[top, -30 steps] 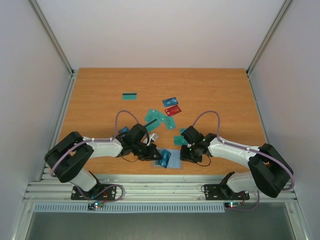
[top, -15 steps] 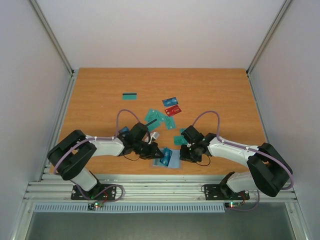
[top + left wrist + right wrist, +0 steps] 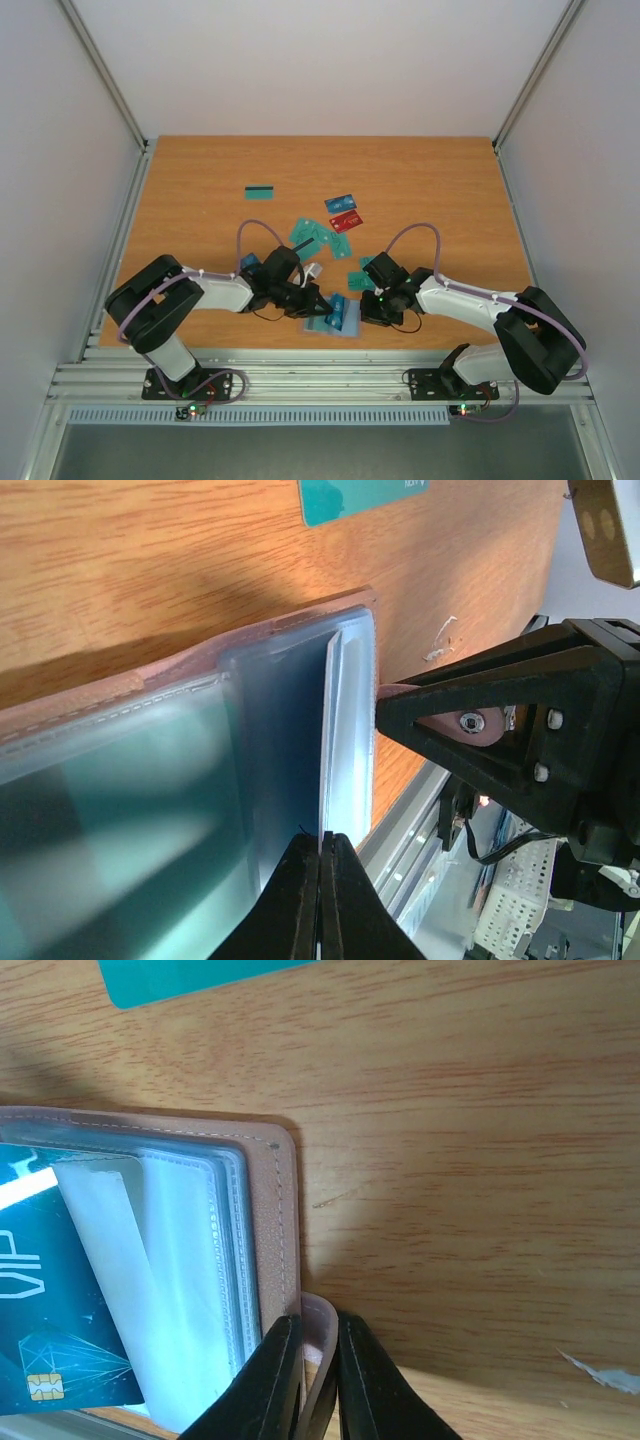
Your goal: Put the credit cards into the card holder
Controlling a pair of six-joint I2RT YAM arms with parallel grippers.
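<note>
The card holder (image 3: 345, 322) lies open near the table's front edge, with clear sleeves and teal cards inside. My left gripper (image 3: 318, 303) is shut on a blue chip card (image 3: 330, 740) and holds it upright. My right gripper (image 3: 364, 310) is closing on the holder's pinkish edge flap (image 3: 318, 1325). The blue chip card (image 3: 40, 1310) is over a sleeve. Loose credit cards lie behind: a striped teal one (image 3: 260, 192), a blue one (image 3: 341, 203), a red one (image 3: 346, 221) and teal ones (image 3: 310, 235).
A teal card (image 3: 360, 280) lies just behind the right gripper, and it shows at the top of the right wrist view (image 3: 190, 980). The metal rail (image 3: 320, 380) runs directly in front of the holder. Both arms crowd the front centre.
The right gripper's jaws are closing onto the holder's flap. The left gripper has shifted slightly right with the blue card, and the holder has stayed about where it was.
</note>
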